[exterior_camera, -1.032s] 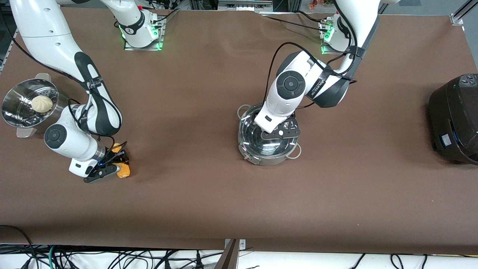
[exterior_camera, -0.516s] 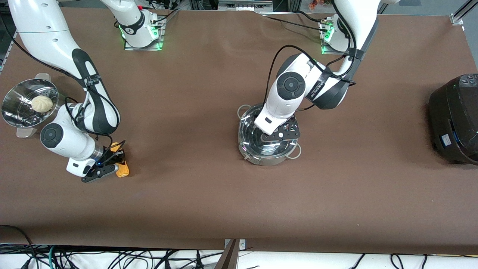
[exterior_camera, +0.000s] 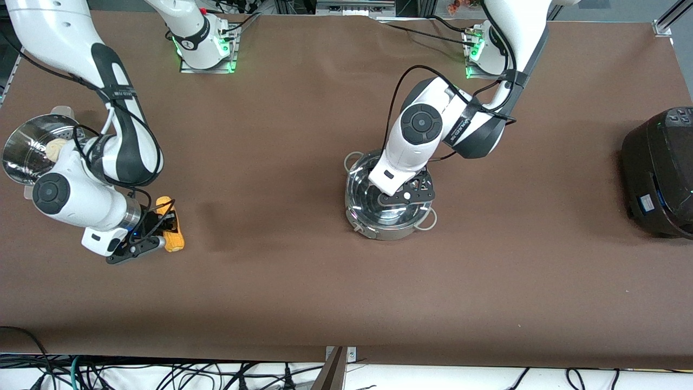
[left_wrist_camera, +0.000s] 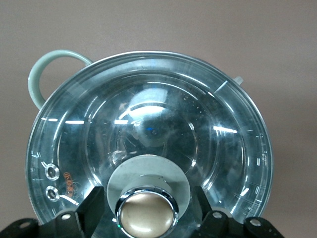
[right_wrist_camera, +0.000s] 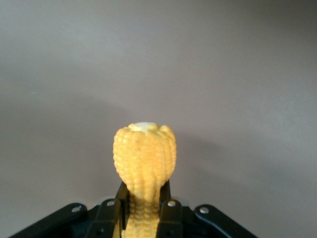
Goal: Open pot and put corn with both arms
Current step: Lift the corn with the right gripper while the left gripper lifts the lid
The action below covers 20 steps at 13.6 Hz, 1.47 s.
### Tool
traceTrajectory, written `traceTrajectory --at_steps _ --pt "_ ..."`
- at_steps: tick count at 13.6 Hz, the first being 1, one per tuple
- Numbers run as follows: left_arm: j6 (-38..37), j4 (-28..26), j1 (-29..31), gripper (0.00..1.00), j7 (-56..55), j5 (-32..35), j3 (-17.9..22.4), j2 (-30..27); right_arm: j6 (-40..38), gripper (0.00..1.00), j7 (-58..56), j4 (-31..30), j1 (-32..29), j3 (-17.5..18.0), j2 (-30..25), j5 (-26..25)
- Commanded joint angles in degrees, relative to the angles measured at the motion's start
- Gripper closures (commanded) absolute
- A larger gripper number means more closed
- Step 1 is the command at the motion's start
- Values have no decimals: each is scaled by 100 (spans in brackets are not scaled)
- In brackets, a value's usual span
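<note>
Grasp step on both sides. Right end effector [exterior_camera: 156, 234] is clamped on the corn [exterior_camera: 169, 234], lifted clear of the counter [exterior_camera: 303, 281] toward the right arm's end. Left end effector [left_wrist_camera: 146, 218] sits on the pot [exterior_camera: 387, 203] at mid-counter, straddling the lid knob [left_wrist_camera: 147, 213]; the lid [left_wrist_camera: 148, 144] is still on, and whether the fingers already pinch the knob, cannot tell. Next, likely: firm grip on the knob, lift the lid straight up and aside, then carry the corn over. Hidden: arm covers much of the pot, and the bun [exterior_camera: 54, 147] in the steamer basket [exterior_camera: 27, 151] is half covered by the right arm.
</note>
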Motion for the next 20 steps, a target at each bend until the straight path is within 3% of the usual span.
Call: traceTrajectory --at_steps 1,6,8,10,12,13,16,20 --pt "-71 187 -114 23 -98 179 49 63 -572 91 432 445 118 -4 -23 39" --pt "-106 125 -123 30 -89 179 49 63 -1135 91 1074 912 416 -4 -40 13" --pt "-106 117 -123 39 -81 179 40 63 -1145 91 1215 930 513 -12 -40 4" --pt "-115 99 -123 62 -45 179 49 63 -1145 92 1242 930 522 -4 -40 13" --pt "-141 99 -123 95 -45 179 40 63 -1145 94 1251 930 601 -12 -49 4" --pt "-176 99 -123 100 -54 179 49 63 -1145 95 1347 930 645 -4 -49 4" --pt "-378 134 -105 100 -46 179 57 -7 -1171 100 1777 939 899 -30 -49 -5" --pt "-1116 196 201 100 86 117 75 -525 -1425 100 2454 1254 1146 -21 -23 -14"
